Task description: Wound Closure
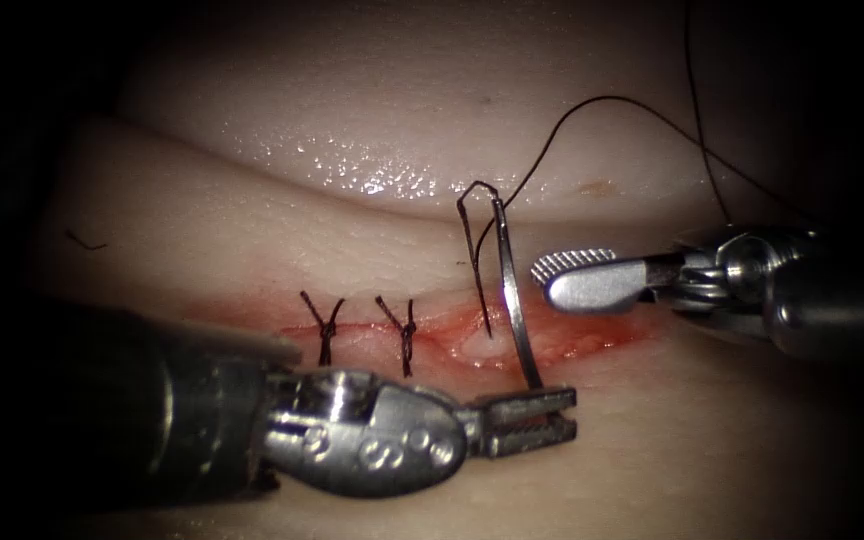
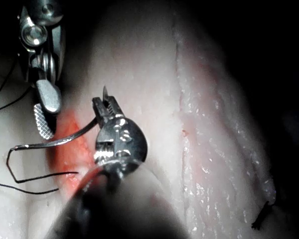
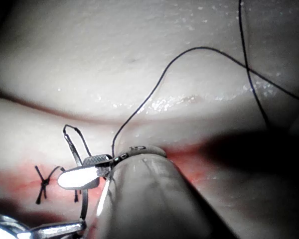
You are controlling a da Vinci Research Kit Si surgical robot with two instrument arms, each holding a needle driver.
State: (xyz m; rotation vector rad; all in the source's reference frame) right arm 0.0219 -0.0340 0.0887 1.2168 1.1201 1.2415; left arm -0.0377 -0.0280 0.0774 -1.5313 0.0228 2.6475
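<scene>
Left tool holds the needle upright over the cut; right tool waits open beside it.

The left tool (image 1: pixel 537 410) comes in from eight o'clock, its jaws clenched on the needle (image 1: pixel 512 300) near its pointed end. The needle stands clear of the tissue (image 1: pixel 252 230), rising toward twelve o'clock above the cut (image 1: pixel 482 340), its thread end uppermost. From there the thread (image 1: pixel 592 110) folds down in a narrow loop that drops into the cut, while another strand arcs off toward two o'clock. The right tool (image 1: pixel 577 275) enters from three o'clock, jaws parted and grasping nothing, tips just beside the needle's shaft. Two knots (image 1: pixel 327 325) sit across the cut at nine o'clock of the needle, with red fluid (image 1: pixel 602 340) along the wound line.
</scene>
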